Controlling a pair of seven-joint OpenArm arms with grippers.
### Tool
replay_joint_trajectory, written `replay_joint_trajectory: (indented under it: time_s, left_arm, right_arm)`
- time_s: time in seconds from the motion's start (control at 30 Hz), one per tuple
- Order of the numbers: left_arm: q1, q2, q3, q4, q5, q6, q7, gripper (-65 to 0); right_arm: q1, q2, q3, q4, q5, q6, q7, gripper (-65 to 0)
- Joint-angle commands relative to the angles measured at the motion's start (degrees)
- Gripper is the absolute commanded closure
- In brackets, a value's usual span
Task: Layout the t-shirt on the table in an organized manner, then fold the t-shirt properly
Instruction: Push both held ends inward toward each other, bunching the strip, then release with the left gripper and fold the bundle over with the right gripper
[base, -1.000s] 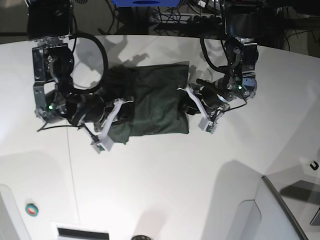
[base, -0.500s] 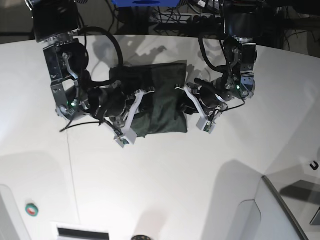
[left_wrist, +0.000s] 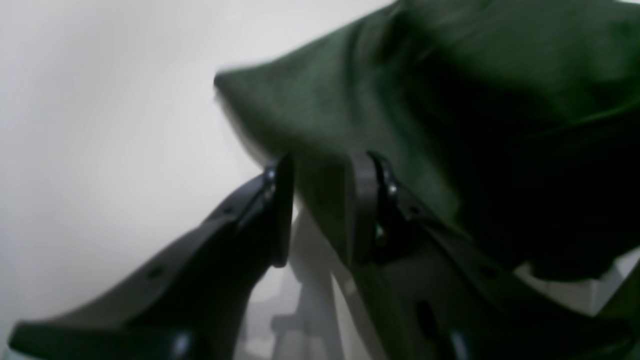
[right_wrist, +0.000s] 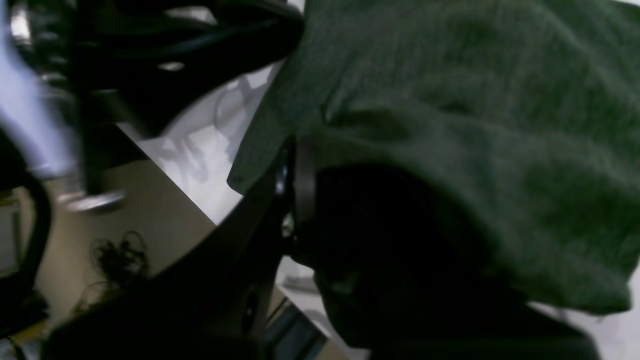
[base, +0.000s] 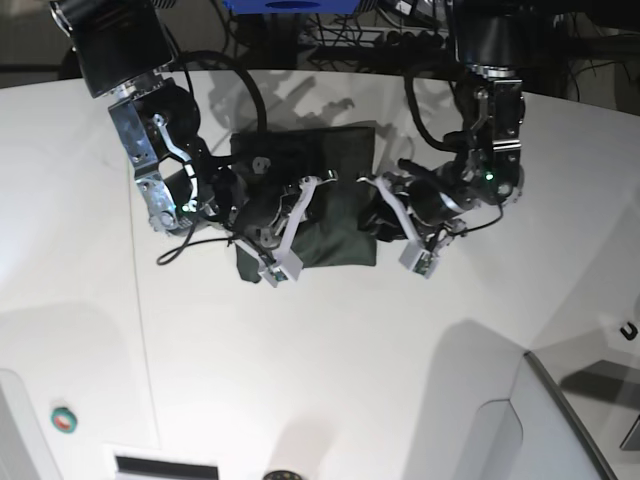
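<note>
gripping: only the right arm grips the t-shirt (base: 335, 215); the left gripper is empty, above the edge of the folded green bundle.
left gripper (left_wrist: 320, 210): jaws narrowly parted with nothing between them; the green cloth lies beyond and below the fingertips.
cloth at left gripper: lies flat beyond the fingertips, a pointed corner sticking out just above and to one side of them.
right gripper (base: 300, 215): nearly closed and clamped on cloth; in its wrist view only one pad (right_wrist: 303, 192) shows, the rest buried under green knit.
cloth at right gripper: draped over the top of the jaws and hanging past them, a hemmed edge showing just beside the visible pad.
t-shirt: a compact dark rectangle between the two grippers, lifted only where the right one holds it.
table (base: 330, 380): white top under the bundle and all around both arms.
right arm: reaching across over the shirt's own half, its wrist above the fabric.
left arm: wrist just off the shirt's other end, fingertips at the edge.
</note>
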Motion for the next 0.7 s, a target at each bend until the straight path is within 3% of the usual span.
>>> replay_joint_trajectory:
  time_s: [0.0,0.13,0.3,0.43,0.67]
  left_arm:
    - [0.0,-1.1,-0.3,1.6,0.1,-0.1,-0.6,-17.4]
    - [3.7,-5.8,-0.3,2.9,0.1,3.4,-0.6,-17.4]
    - [10.5,-11.8,-2.8,2.9,-0.5,3.7,-0.6,-17.4]
    - [15.9,-12.3,-13.2,2.9,-0.5,3.6,-0.6,-17.4]
    - [22.5,-12.5,-24.7,3.0,0.1,3.6,-0.6,-17.4]
  right_arm:
    - [1.0,-0.1,-0.5,0.8,0.9,-1.1,1.5,-0.8]
    - [1.9,0.2,-4.6,0.8,0.9,-5.5,3.1,-0.8]
    - [2.2,0.1,-9.5,1.3,-3.8,-9.5,4.4,-0.8]
    - [1.9,-0.6,-11.2,1.0,-10.3,-9.6,4.7,-0.8]
    - [2.3,-2.3,-14.4,1.1,-14.4,-17.2,4.7,-0.8]
